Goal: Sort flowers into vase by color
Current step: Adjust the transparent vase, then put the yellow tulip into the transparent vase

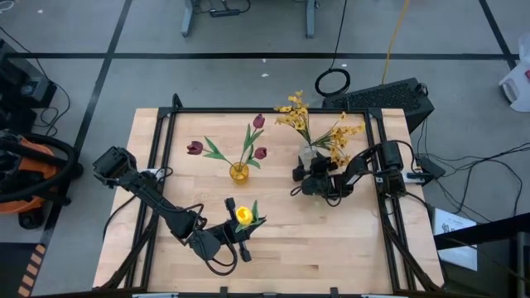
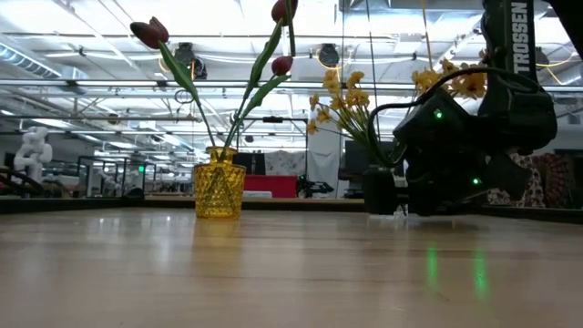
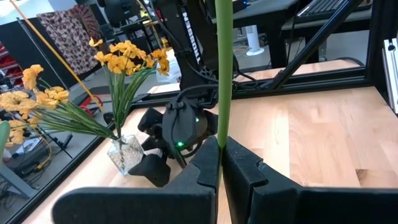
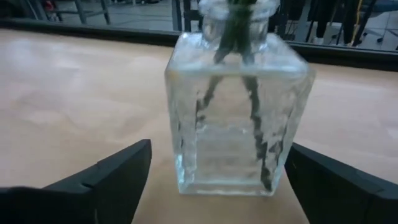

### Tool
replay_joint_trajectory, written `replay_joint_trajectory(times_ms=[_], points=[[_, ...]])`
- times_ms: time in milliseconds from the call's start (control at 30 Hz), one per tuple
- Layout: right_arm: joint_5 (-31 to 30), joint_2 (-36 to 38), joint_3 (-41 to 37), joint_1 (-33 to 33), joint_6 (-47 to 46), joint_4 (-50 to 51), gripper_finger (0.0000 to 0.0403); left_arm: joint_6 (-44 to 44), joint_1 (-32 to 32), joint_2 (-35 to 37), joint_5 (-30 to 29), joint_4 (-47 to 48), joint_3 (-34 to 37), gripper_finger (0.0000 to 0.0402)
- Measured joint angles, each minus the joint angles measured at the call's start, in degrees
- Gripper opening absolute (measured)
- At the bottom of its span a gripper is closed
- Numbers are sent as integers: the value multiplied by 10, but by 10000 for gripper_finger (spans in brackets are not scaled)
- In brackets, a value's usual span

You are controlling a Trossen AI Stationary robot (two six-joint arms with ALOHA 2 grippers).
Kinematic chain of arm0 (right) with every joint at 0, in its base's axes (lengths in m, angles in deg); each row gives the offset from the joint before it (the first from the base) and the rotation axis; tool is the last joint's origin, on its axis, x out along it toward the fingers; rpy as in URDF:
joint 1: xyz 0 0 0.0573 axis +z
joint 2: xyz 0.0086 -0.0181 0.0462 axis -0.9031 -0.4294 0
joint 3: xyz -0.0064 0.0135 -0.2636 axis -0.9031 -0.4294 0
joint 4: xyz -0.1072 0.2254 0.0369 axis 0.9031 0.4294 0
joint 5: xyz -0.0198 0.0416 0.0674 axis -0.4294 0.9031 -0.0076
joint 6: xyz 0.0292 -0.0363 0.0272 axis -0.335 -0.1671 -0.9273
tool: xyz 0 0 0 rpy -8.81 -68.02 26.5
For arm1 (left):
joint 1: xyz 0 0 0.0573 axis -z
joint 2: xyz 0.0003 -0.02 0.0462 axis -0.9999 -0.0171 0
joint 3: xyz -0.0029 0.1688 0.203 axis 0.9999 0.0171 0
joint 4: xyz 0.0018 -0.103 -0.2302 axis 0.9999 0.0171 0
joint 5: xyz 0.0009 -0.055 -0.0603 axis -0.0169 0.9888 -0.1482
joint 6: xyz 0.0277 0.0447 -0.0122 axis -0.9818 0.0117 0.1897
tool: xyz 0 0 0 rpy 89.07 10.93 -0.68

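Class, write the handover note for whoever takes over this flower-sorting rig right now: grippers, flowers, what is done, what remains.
Left gripper: shut on the yellow tulip stem, near the table's front.
Right gripper: open, fingers either side of the clear vase.
Done: three red tulips in the yellow vase; yellow sprays in the clear vase.
Left: the yellow tulip, probably into the clear vase.

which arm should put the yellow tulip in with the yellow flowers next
Left. Its gripper is already shut on the yellow tulip. The right gripper stands open around the clear vase.
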Motion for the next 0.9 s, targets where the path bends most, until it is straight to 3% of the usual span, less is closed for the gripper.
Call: replay_joint_trajectory(times_ms=[167, 400, 700, 800, 900], points=[[2, 0, 0, 14, -21, 38, 372, 0, 0, 0, 0, 0, 0, 12], [45, 60, 0, 43, -136, 219, 388, 0, 0, 0, 0, 0, 0, 12], [271, 247, -1, 128, -149, 425, 389, 15, -6, 0, 29, -3, 0, 12], [338, 318, -1, 162, -132, 451, 389, 19, -14, 0, 57, -7, 0, 12], [364, 377, -1, 211, -104, 442, 389, 29, -23, 0, 80, -6, 0, 12]])
